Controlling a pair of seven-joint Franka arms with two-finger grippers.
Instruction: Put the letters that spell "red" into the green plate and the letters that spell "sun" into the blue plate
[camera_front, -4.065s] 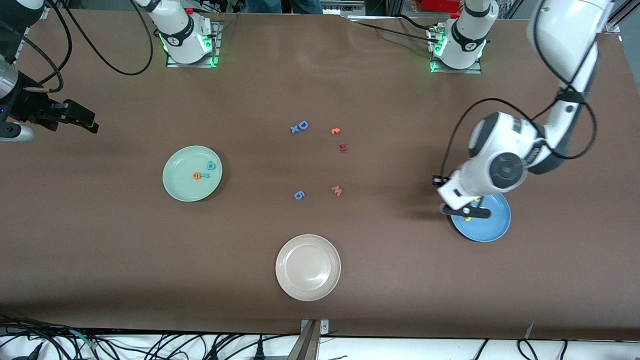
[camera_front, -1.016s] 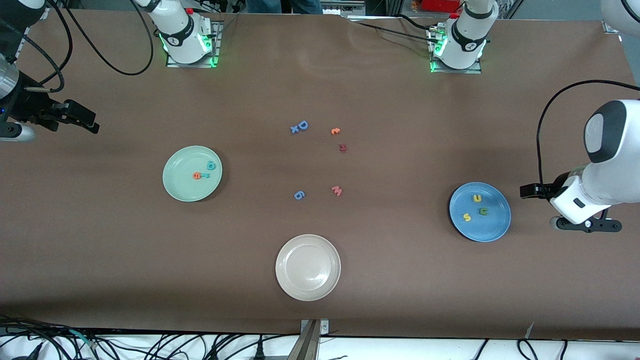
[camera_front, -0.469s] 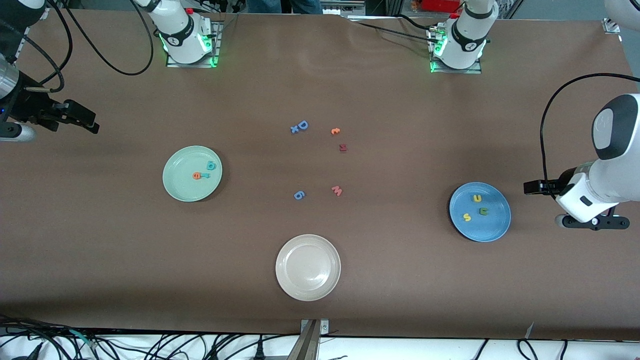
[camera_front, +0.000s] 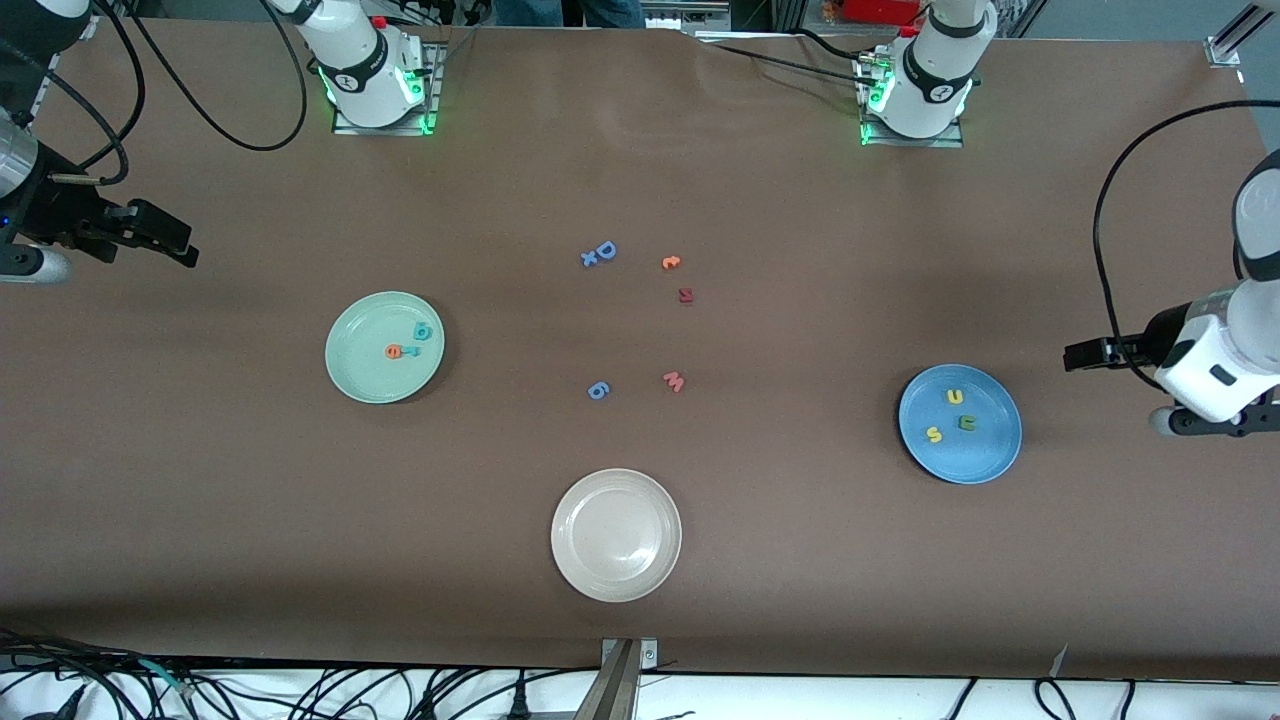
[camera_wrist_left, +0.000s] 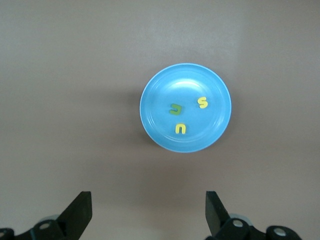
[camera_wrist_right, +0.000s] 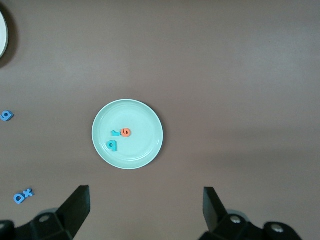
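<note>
No brand marks are readable; the only writing is the foam letters themselves. With the cream-white plate as landmark, sitting nearest the front camera at mid-table: the green plate lies farther from the camera toward the right arm's end and carries the teal "r", the orange "e" touching it, and the teal "d" just beside them. The blue plate lies toward the left arm's end, slightly farther from the camera than the cream-white plate, and holds the yellow "s", yellow "u" and dark green "n", all apart from one another. Loose on the table, farther from the camera than the cream-white plate: a blue "6", pink "w", dark red letter, small orange letter, and a blue capital "D" with a blue "x" touching it. Nothing obstructs either plate. The left gripper hangs over bare table near the blue plate, jaws spread wide, empty. The right gripper hangs at the right arm's end, well apart from the green plate, jaws wide, empty.
</note>
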